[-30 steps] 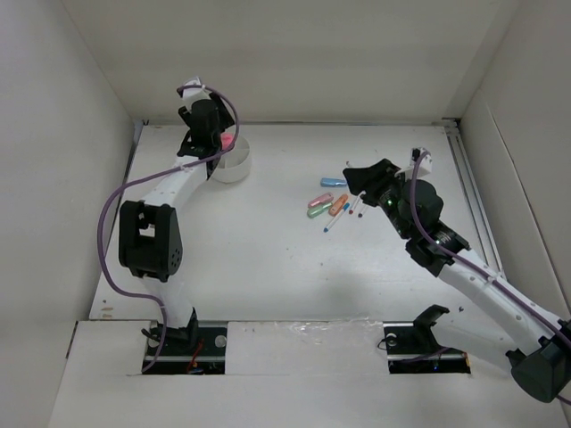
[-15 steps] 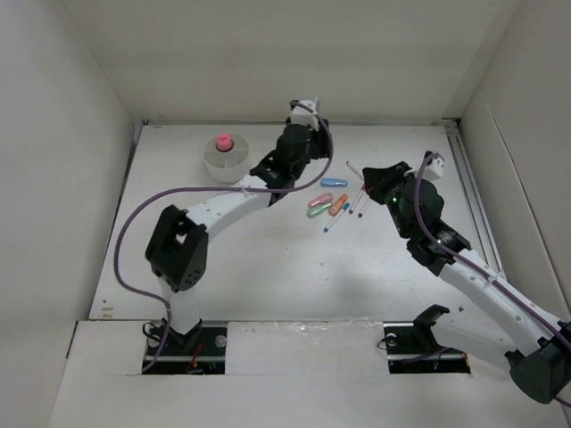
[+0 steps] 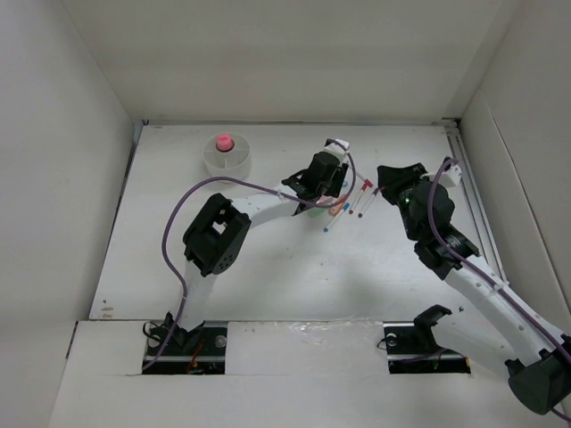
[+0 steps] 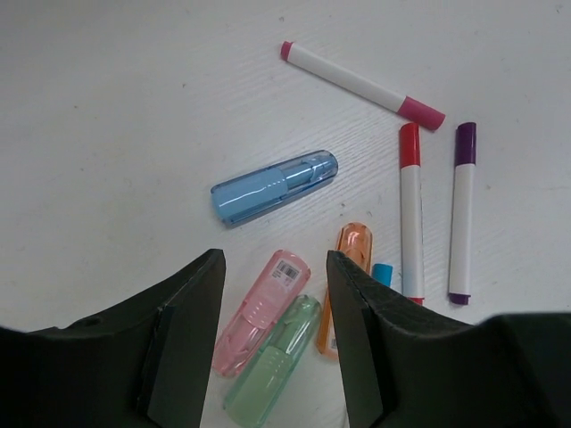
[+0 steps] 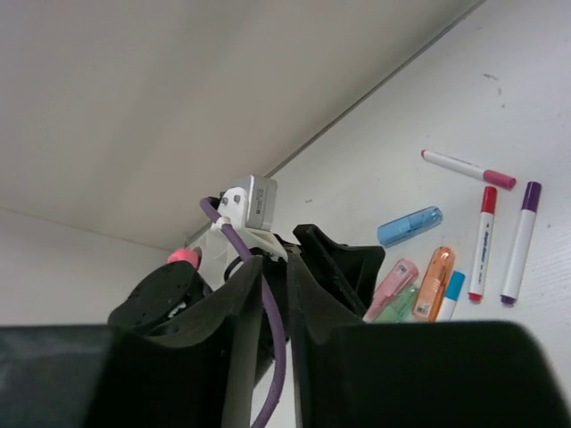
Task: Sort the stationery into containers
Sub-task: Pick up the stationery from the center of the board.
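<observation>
Left claw (image 4: 274, 267), newly across from bowl (image 3: 235, 166), jaws apart and empty above pink capsule (image 4: 259, 309); pens (image 4: 409, 218) alongside.

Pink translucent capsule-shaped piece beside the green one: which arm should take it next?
Likely left: the left gripper hangs open over the pink translucent capsule-shaped piece; the right gripper sits off to one side.

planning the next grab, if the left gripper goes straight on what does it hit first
Likely the pink capsule, framed between the left gripper's open fingers, green capsule right beside it; depth unclear.
</observation>
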`<state>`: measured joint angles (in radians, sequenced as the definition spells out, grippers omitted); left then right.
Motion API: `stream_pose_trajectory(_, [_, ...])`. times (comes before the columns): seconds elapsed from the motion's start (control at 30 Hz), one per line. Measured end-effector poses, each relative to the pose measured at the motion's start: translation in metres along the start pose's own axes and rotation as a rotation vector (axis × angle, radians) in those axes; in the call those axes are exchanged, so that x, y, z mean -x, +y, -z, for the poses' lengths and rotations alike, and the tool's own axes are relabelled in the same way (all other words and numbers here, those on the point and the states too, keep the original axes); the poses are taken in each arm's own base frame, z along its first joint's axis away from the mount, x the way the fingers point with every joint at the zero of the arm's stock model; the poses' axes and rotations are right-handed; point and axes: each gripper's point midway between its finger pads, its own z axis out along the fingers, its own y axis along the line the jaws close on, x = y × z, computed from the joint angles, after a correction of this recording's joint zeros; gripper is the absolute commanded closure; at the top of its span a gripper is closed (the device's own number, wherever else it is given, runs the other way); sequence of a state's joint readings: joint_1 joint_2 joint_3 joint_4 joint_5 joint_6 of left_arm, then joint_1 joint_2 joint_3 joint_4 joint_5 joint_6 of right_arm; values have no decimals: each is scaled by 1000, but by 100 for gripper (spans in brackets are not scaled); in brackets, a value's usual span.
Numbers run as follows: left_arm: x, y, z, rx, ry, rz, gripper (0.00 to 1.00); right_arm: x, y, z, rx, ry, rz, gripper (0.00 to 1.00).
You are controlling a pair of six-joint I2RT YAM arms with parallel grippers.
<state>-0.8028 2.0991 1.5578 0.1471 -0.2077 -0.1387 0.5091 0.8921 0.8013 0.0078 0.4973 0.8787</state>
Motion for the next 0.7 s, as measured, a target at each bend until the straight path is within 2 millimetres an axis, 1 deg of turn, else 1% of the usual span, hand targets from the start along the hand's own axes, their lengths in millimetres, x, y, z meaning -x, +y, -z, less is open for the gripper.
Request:
stream_pose_trajectory(0.07, [1,1,0,-4,-5,-19,52,-3,-2,-3,-8,7,-2,68])
stream_pose_trajectory(0.1, [2,2,-1,-5,-6,-32,50,-5,-3,-4,-12,13,0,62])
stream_pose_trajectory(0.13, [3,2,-1,-5,-6,-48,48,-8,-5,-6,-19,20,3,60])
stream_pose_trajectory(0.2, [7,0,-7,-11,-12,-86,44,-15,-9,-10,-31,40,14,57])
stream_pose_trajectory(0.23, [11,-1,-12,-17,-18,-107,41,-17,-11,-12,-37,45,18,57])
stream_pose_trajectory(0.3, [13,-4,-21,-26,-17,-144,39,-18,-13,-13,-42,49,20,57])
stream_pose_trajectory(0.37, [11,-6,-31,-34,-9,-185,36,-15,-14,-13,-45,42,18,56])
stream_pose_trajectory(0.5, [-2,-8,-45,-53,27,-251,36,-5,-16,-13,-49,17,8,56])
stream_pose_trajectory(0.57, [-4,-9,-50,-70,44,-274,36,4,-17,-12,-50,-4,-1,56])
stream_pose_trajectory(0.6, [-5,-10,-53,-82,49,-283,36,9,-17,-11,-49,-16,-8,56])
stream_pose_trajectory(0.7, [-2,-11,-61,-107,55,-299,36,23,-21,-5,-47,-54,-25,52])
